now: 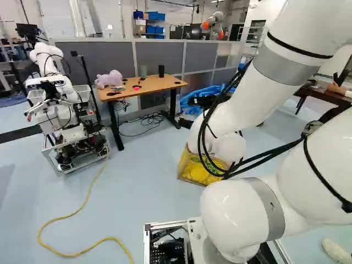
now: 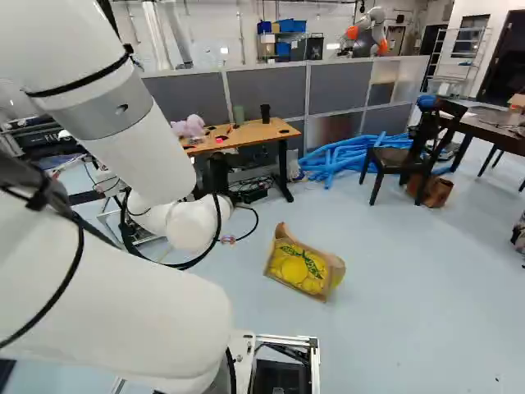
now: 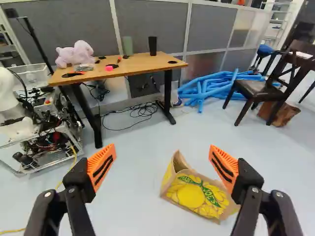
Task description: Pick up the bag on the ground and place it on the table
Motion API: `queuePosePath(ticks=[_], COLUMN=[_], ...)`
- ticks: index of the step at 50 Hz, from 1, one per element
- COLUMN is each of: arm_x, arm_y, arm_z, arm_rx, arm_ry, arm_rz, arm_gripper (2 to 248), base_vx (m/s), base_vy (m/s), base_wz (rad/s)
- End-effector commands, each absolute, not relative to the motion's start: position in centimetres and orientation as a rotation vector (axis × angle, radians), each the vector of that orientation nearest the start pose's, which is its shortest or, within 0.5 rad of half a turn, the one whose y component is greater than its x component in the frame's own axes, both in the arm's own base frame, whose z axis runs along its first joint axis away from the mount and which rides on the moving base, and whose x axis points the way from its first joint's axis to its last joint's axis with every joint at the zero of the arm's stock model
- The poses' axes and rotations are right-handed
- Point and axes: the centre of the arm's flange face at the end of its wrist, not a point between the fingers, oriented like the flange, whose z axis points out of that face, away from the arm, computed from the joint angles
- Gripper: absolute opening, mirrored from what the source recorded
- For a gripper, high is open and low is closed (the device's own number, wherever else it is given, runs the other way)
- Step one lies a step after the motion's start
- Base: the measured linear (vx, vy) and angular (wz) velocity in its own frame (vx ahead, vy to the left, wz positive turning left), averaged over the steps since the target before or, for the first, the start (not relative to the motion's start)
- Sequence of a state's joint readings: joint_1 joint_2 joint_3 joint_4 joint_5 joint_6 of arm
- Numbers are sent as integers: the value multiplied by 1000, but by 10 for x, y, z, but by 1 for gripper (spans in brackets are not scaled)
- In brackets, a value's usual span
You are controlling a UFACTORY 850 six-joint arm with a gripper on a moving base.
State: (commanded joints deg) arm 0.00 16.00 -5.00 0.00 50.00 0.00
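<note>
Gripper [image 2: 225, 176] noted with its fingers apart; bag [image 3: 197, 195] found on the floor [image 3: 135, 172] ahead of it, short of the table [image 3: 147, 61], whose top bears a pink plush [image 3: 74, 53] and black cup [image 3: 152, 45], with grey partition [image 3: 150, 24] standing behind.
</note>
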Motion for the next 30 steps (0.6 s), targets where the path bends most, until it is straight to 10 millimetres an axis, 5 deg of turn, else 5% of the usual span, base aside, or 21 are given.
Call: queuePosePath(ticks=[30], arm_x=[270], arm_y=[0], arm_z=[366], arm_rx=[-2558], arm_ry=[0], arm_rz=[-1824], arm_gripper=[247], base_vx=[131], base_vy=[-47], base_wz=[-244])
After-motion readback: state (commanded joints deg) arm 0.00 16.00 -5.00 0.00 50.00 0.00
